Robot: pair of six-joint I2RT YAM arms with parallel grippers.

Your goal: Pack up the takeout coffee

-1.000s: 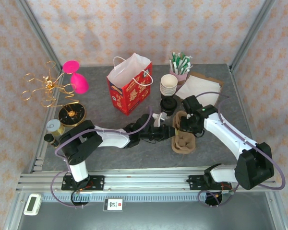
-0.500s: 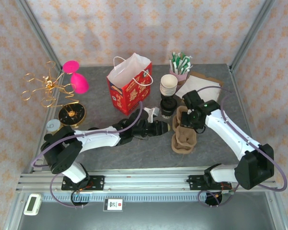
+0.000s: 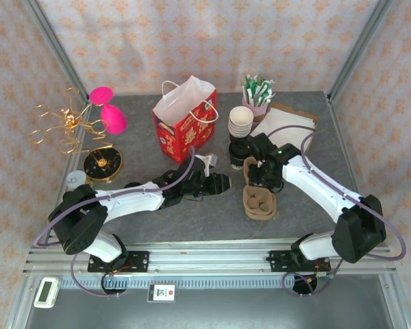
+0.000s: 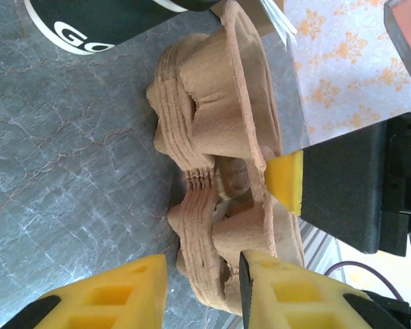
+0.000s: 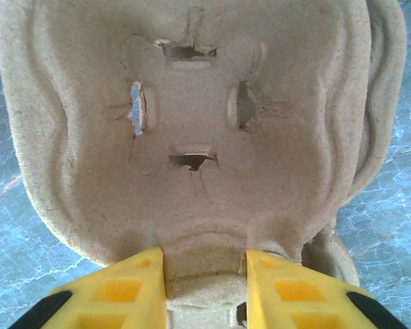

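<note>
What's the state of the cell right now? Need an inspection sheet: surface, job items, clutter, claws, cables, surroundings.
Surface: grey table, no spills seen.
Job's things: stack of cup carriers mid-table; paper cups and dark cup behind it; red bag upright, mouth open; cup of sachets; flat paper at far right.
Clutter: gold wire stand, pink plastic pieces, gold dish, all at left.
Claws: right claw shut on the top carrier at its middle bridge; left claw open, beside the stack, holding nothing.
Cables: purple cables loop off both arms; the right one arcs over the flat paper.
Surroundings: metal rail, patterned walls.
</note>
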